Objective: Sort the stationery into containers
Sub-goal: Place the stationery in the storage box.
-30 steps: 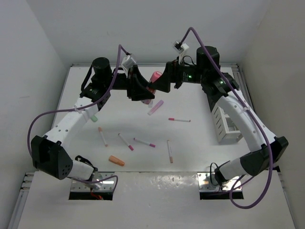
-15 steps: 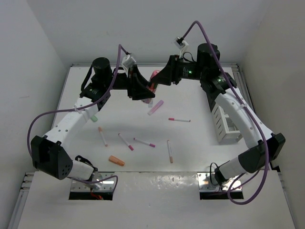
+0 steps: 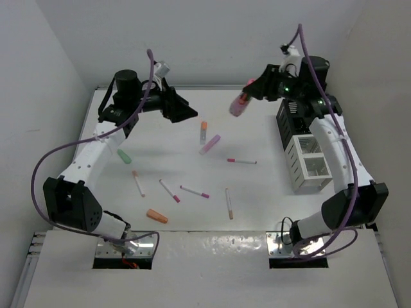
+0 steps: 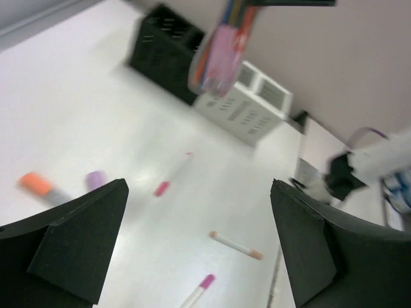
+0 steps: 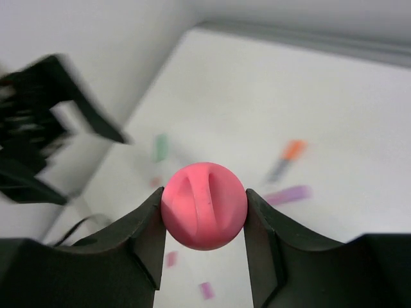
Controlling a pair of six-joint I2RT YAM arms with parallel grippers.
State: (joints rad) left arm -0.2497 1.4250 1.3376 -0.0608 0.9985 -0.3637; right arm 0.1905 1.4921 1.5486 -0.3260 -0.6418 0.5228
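Table [image 3: 270,186], pink piece [image 5: 204,205] in right hand [image 3: 249,95]

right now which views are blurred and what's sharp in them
Top external: sharp throughout. Left wrist: smeared, the black holder and white rack streaky, only the left fingers crisp. Right wrist: the pink piece between the right fingers is sharp, the table behind out of focus.

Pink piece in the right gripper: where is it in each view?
Top external: pink piece upper right of centre, held aloft.
Left wrist: top centre, blurred.
Right wrist: dead centre, clamped in the right gripper.
Shared landmark: orange-capped marker.
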